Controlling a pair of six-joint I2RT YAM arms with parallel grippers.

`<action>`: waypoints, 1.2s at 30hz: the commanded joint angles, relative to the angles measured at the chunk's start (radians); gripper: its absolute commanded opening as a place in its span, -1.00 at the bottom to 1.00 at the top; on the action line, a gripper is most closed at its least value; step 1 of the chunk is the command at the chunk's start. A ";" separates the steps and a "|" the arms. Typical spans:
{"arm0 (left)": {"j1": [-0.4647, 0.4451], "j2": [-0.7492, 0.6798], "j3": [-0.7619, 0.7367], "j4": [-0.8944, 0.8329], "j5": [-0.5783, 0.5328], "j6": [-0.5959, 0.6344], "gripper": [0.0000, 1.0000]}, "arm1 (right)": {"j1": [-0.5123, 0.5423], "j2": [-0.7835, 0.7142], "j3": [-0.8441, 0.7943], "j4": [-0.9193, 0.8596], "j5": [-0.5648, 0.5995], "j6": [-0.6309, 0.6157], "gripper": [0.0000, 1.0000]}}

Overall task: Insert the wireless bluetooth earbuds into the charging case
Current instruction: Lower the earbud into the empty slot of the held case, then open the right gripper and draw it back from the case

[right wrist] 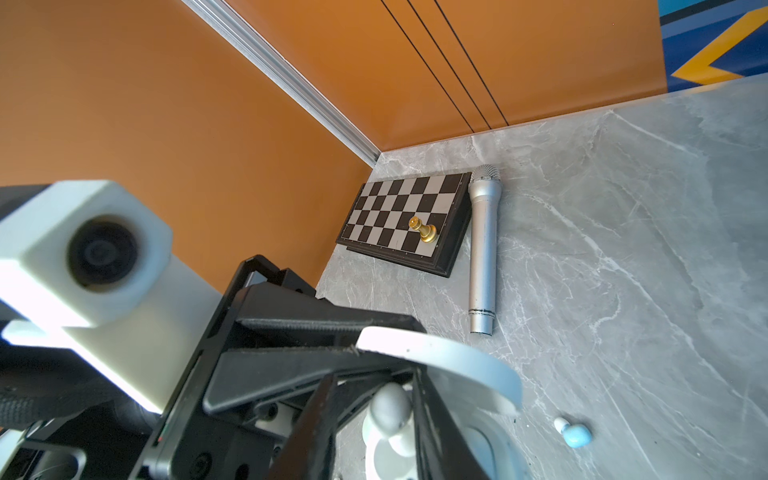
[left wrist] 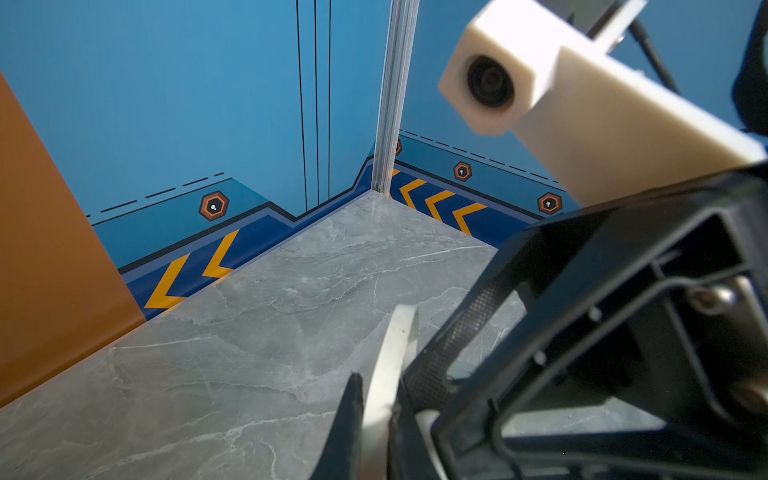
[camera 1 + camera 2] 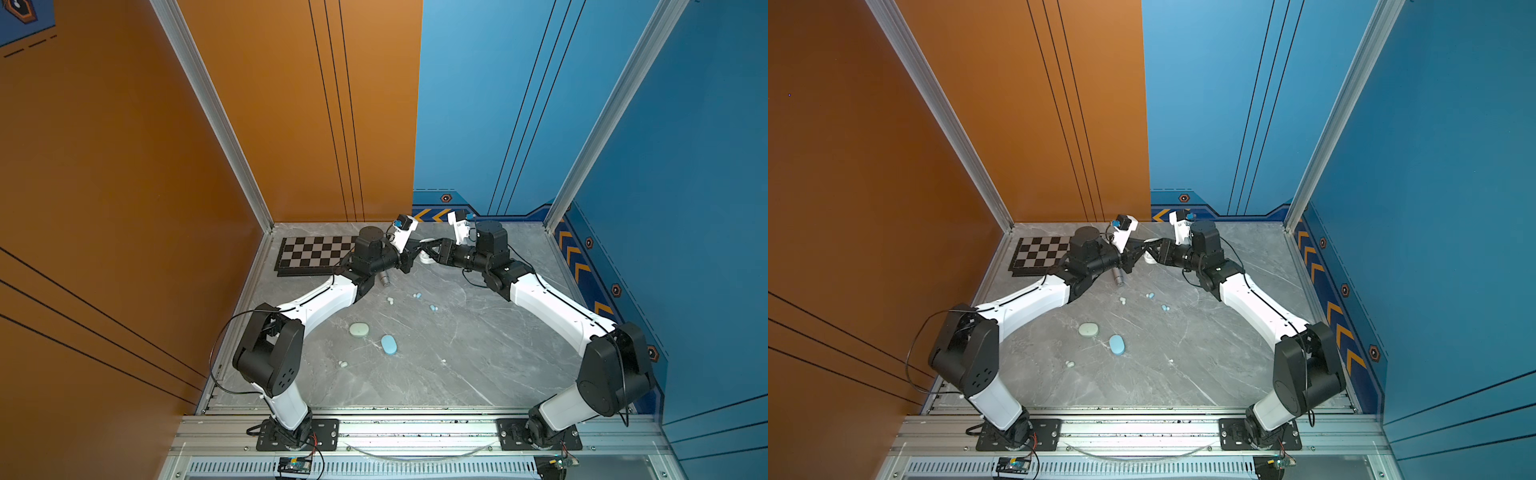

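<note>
White earbud (image 1: 390,409) stands stem-down between the slightly spread jaws of the right gripper (image 1: 374,386), just over the open charging case (image 3: 425,257) near the back of the bench (image 1: 623,249), whose lid (image 2: 399,332) the left gripper (image 2: 376,386) pinches open.

Both top views high overhead, sharing whole table (image 3: 457,353), wrist views close, probably face-to-face

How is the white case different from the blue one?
The white case is open, its lid pinched by the left tool; the blue case is shut and untouched. The white case is far back; the blue case lies nearer the front. Both are smooth, rounded cases.
</note>
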 commanded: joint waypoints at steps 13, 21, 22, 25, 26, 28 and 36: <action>0.023 -0.053 0.005 0.020 -0.030 0.148 -1.00 | -0.015 -0.094 0.109 -0.106 0.072 -0.056 -0.27; 0.014 -0.045 0.050 -0.035 -0.070 0.285 -1.00 | -0.035 -0.119 0.135 -0.268 0.194 -0.018 -0.35; 0.012 -0.046 0.055 -0.039 -0.076 0.298 -1.00 | -0.035 -0.121 0.134 -0.288 0.206 -0.021 -0.35; 0.008 -0.049 0.069 -0.056 -0.092 0.335 -1.00 | -0.033 -0.116 0.139 -0.347 0.250 -0.028 -0.34; 0.006 -0.051 0.075 -0.063 -0.093 0.350 -1.00 | -0.032 -0.112 0.143 -0.369 0.266 -0.031 -0.32; 0.001 -0.054 0.083 -0.077 -0.093 0.370 -1.00 | -0.029 -0.103 0.148 -0.397 0.286 -0.035 -0.31; -0.011 -0.052 0.094 -0.084 -0.073 0.369 -1.00 | 0.003 -0.056 0.207 -0.423 0.301 -0.082 -0.25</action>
